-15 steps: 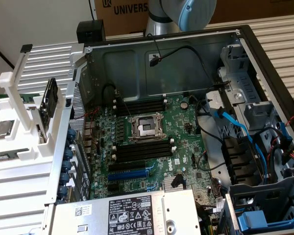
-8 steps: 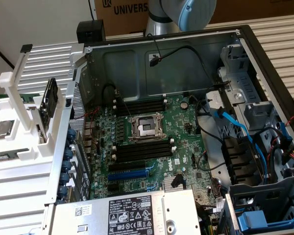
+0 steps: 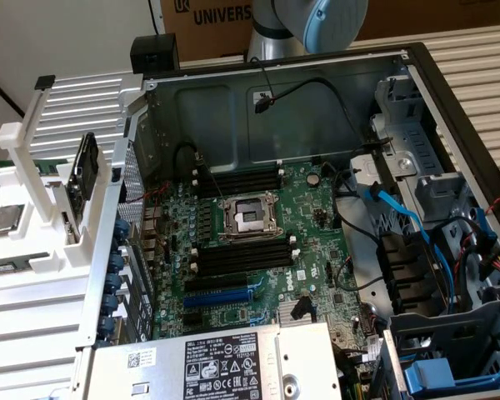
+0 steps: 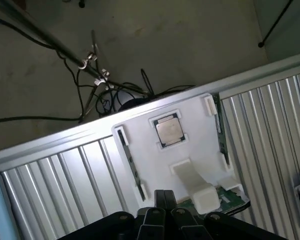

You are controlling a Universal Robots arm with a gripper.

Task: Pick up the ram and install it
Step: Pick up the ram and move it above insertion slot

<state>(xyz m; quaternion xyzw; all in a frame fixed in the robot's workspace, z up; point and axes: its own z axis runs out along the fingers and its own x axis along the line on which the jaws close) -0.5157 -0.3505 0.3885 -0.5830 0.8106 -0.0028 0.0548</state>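
Ram [image 4: 221, 134] sits on edge in a slot of the white holder [image 4: 140, 142]. It is a thin green strip along the holder's side, just beside the CPU [image 4: 169, 131]. Gripper [image 4: 165, 196] hangs over the holder's edge, clenched, fingers pressed together with nothing between them. It is apart from the ram, no contact.

Nearest the fingertips is a white block [image 4: 205, 196]. A green board [image 4: 230, 198] pokes out from under it; what that board is, I cannot tell. A second, darker strip [image 4: 130, 162] lines the slot on the CPU's other side.

The wrist view adds the ribbed table [image 4: 55, 185] under the holder and a tangle of cables [image 4: 105, 95] on the floor beyond it.

The exterior view has the holder [image 3: 37, 237] at the left of the frame, outside the case [image 3: 217, 108]. There the ram [image 3: 48, 164] is a green sliver in the upper left, just past the CPU [image 3: 2, 218].

This view also adds the open case, with the motherboard [image 3: 317, 217] in the middle of the frame. Black memory slots [image 3: 237, 179] run above and below the socket [image 3: 248, 218], and a blue slot [image 3: 221, 296] lies lower down.

Arm [image 3: 317, 21]: a grey-and-blue joint at the top centre of the frame, above the case's rear wall and well apart from the motherboard.
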